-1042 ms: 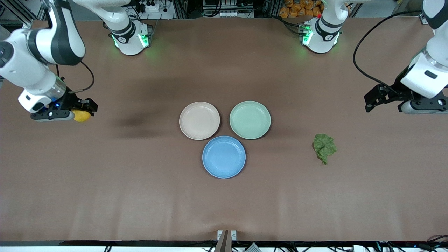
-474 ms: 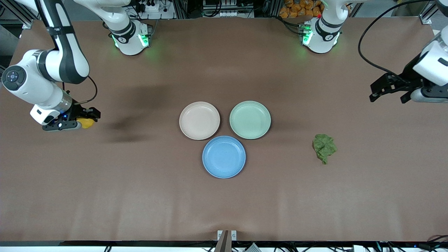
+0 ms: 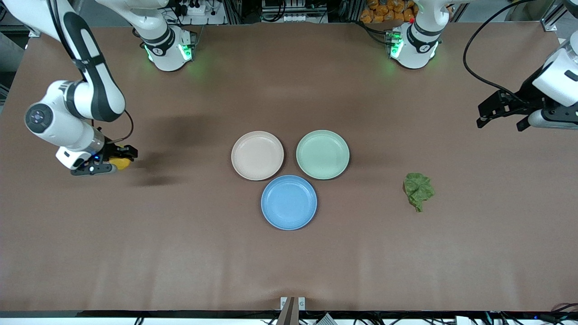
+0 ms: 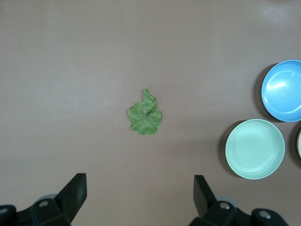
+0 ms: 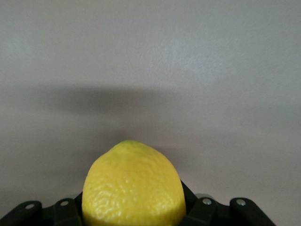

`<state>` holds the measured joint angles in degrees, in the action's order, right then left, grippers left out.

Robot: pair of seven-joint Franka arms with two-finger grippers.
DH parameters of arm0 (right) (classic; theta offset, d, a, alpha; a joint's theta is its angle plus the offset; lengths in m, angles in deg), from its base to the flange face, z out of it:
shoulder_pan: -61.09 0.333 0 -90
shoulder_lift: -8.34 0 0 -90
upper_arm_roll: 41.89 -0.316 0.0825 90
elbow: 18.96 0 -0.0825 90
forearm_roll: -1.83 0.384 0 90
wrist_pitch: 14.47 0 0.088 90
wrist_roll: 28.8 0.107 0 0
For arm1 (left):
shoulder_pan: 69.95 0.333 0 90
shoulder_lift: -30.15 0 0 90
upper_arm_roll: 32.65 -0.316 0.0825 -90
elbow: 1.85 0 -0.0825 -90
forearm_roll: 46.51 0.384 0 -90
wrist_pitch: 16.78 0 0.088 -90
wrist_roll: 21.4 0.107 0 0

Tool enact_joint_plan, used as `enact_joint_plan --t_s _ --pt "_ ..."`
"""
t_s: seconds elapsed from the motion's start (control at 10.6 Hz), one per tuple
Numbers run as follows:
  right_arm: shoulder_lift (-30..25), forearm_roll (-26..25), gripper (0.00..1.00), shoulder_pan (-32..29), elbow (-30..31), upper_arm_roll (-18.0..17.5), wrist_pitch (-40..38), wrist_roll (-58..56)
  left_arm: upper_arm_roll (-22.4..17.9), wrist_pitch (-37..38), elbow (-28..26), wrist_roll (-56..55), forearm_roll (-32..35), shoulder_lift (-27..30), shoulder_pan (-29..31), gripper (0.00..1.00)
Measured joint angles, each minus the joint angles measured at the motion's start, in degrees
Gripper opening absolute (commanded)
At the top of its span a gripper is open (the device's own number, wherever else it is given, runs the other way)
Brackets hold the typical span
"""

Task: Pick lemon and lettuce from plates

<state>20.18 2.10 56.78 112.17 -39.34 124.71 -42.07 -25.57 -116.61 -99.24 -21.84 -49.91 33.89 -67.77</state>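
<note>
My right gripper (image 3: 118, 160) is shut on the yellow lemon (image 3: 120, 163) low over the bare table toward the right arm's end; the lemon fills the near part of the right wrist view (image 5: 134, 186). The green lettuce (image 3: 418, 190) lies on the table toward the left arm's end, beside the plates; it also shows in the left wrist view (image 4: 145, 116). My left gripper (image 3: 501, 115) is open and empty, up in the air over the table at the left arm's end. The beige-pink plate (image 3: 257, 155) and the mint green plate (image 3: 322, 154) lie side by side mid-table, both bare.
A bright blue plate (image 3: 289, 202) lies nearer the front camera, close to the two other plates; it shows in the left wrist view (image 4: 284, 89) beside the mint plate (image 4: 255, 148). The arm bases stand along the table's top edge.
My right gripper has come down and moved toward the table's middle with the lemon. My left gripper has drawn away from the lettuce.
</note>
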Motion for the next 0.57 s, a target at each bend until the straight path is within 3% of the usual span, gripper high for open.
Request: enact_joint_plan --t_s 0.47,0.57 --pt "8.60 0.04 0.62 0.00 0.07 -0.21 8.18 0.01 1.82 0.90 -0.03 -4.16 0.00 0.08 -0.01 1.00" --pt "9.72 0.04 0.73 0.00 0.05 -0.25 9.14 0.02 1.77 0.96 0.09 -4.16 0.44 0.10 0.01 1.00"
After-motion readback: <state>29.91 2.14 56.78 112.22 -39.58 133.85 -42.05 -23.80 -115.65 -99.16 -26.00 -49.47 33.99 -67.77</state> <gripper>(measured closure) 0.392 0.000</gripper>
